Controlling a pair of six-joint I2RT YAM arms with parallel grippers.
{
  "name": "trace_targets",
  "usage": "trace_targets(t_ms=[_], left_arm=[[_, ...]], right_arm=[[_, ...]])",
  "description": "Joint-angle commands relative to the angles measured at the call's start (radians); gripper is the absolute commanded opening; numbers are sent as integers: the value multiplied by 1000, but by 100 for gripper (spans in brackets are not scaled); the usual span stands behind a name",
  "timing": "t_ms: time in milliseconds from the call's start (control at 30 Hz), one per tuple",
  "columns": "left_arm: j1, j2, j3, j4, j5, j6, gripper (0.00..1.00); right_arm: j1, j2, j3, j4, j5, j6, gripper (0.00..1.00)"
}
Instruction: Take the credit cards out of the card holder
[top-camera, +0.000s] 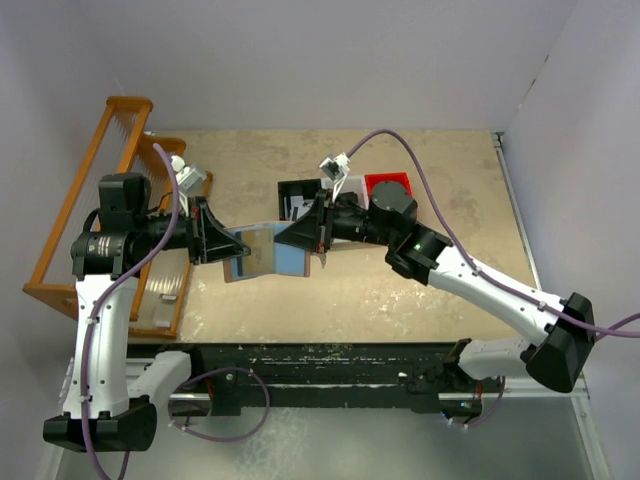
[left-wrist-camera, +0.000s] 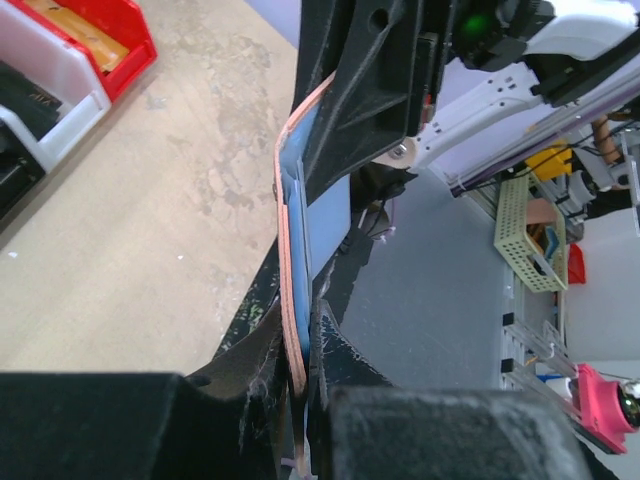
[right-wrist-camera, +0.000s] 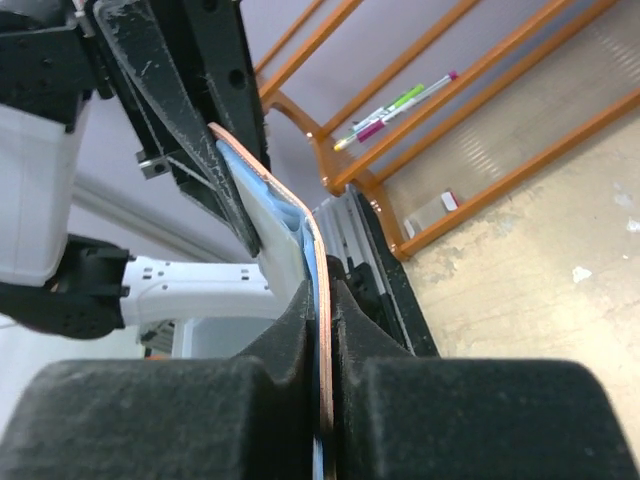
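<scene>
Currently the right gripper (right-wrist-camera: 325, 395) is pressed together on one edge of the card holder (top-camera: 262, 250), with its pads clamping the salmon skin and blue lining edge-on. The left gripper (left-wrist-camera: 305, 410) pinches the opposite edge the same way. The holder hangs between the two, off the table (top-camera: 400, 300), spread open with the blue lining toward the top camera.

Credit cards: none clearly out. A pale slab sits inside the fold in the right wrist view. It may be a card, can't confirm.

Bins (top-camera: 385, 185) sit behind the right arm and a wooden rack (top-camera: 80, 200) beyond the left, both well apart from the holder.

My read on the step: holder is held open, extraction not started. Next move needs one gripper to let go and re-grip a card edge — the other holding the holder steady. Risk: thin card, floppy leather — fingers could grab the pocket too.
</scene>
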Motion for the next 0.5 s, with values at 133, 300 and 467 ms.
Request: trace_targets(t_ms=[133,300,467], left_arm=[[-1,-27,44,60,31,-17,21],[-1,-51,25,59,86,5,31],[-1,-40,24,51,106,8,31]], right_arm=[[17,-17,14,19,187,20,0],[18,-41,-11,56,175,45,0],[16,-83,-28,53,160,65,0]])
